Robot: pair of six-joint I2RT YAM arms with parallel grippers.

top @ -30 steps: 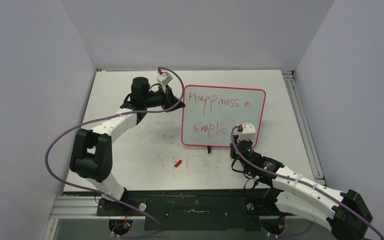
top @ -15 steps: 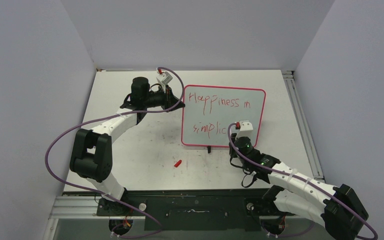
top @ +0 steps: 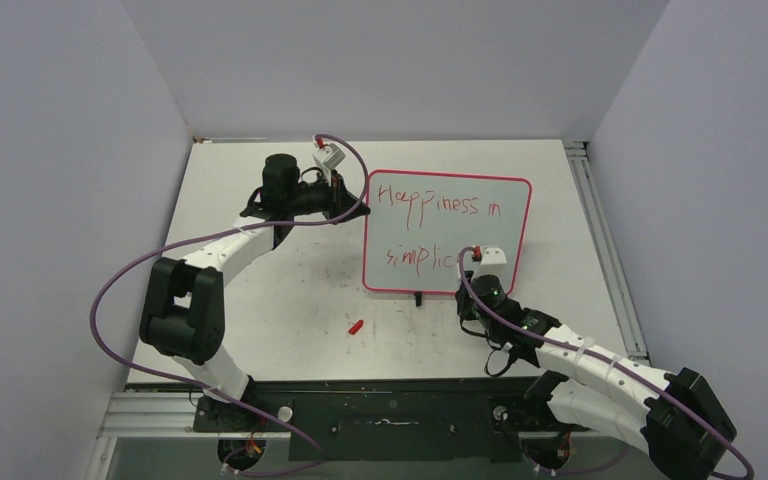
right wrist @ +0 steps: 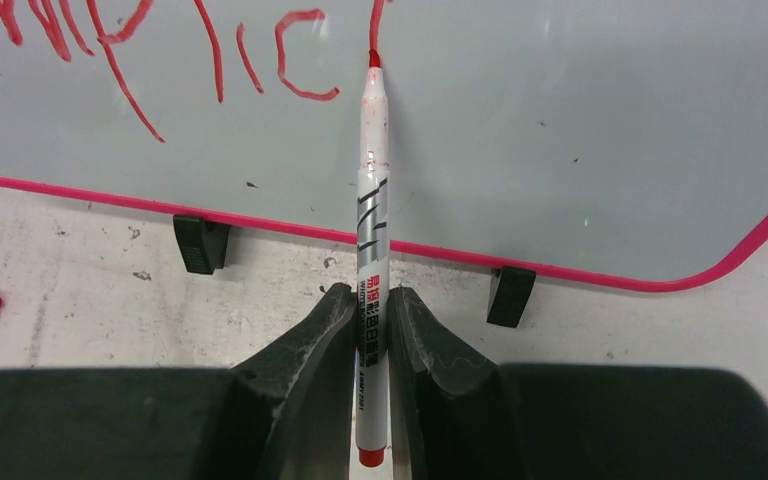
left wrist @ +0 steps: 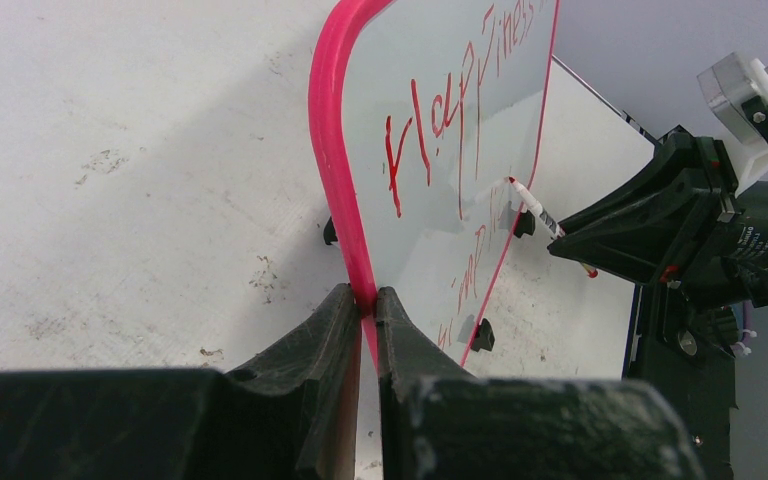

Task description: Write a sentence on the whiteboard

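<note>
Now my left jaws pinch the rim of one whiteboard point(left wrist: 326, 130) — my right jaws squeeze one marker point(right wrist: 371, 210), tip touching the board.

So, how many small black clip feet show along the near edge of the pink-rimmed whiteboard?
2: one clip foot left of the white red-tipped marker, one right of it, both under the whiteboard rim. Others may be hidden.

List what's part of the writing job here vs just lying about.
In the job: whiteboard, its rim clamped by the left gripper; red sentence; marker, held in the right gripper, tip at the board.
Lying about: red cap, loose on the table.
</note>
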